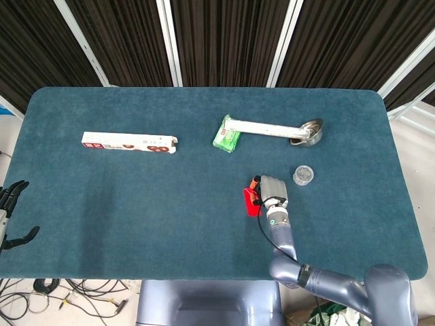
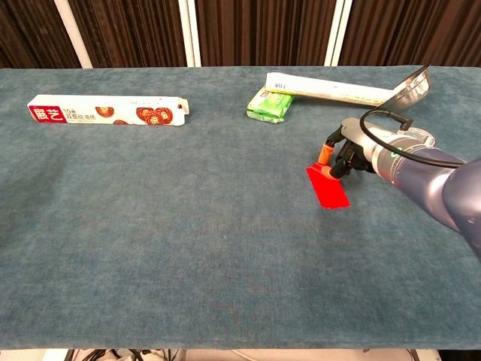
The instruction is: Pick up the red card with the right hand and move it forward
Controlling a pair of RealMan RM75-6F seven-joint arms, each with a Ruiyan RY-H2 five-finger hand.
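The red card [image 1: 251, 204] lies right of the table's middle, also seen in the chest view [image 2: 331, 190]. My right hand [image 1: 269, 192] is at the card's far right edge, its orange-tipped fingers [image 2: 324, 155] at that edge while the rest of the card rests on the cloth. In the chest view the right hand [image 2: 352, 150] comes in from the right, and its forearm hides the cloth behind it. My left hand [image 1: 11, 212] hangs off the table's near left corner, fingers spread and holding nothing.
A steel ladle [image 1: 304, 132] rests its white handle on a green packet [image 1: 226, 138] beyond the card. A small round clear jar [image 1: 303, 175] stands just right of my right hand. A long white box [image 1: 129, 142] lies far left.
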